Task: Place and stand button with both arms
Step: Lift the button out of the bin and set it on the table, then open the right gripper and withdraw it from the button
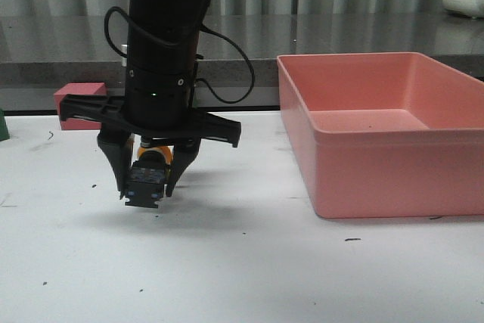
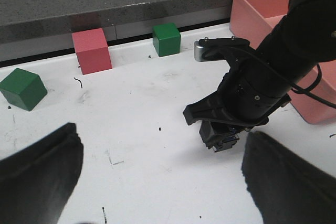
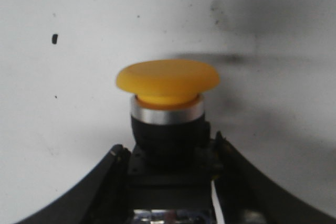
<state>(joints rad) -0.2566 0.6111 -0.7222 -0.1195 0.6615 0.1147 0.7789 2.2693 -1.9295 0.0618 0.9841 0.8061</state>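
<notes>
Half of the work, as I judge it, is done: the button is picked up but is not yet standing on the white table (image 1: 318, 262). The pink bin (image 1: 393, 141) at the right plays no part for now. The right gripper (image 1: 147, 181) hangs over the table with its fingers closed on the button (image 1: 147, 184), which seems to hang just above the surface, with a shadow under it. What is left is to set it down on its side, let go, and then stand it up.

The left gripper (image 2: 160, 137) is spread wide and holds nothing.

Only the left wrist view shows the pink block (image 2: 92, 51) and two green cubes (image 2: 167, 39) at the back. Only the right wrist view shows the yellow-orange cap (image 3: 167, 81) clearly, above its metal ring and black collar.
</notes>
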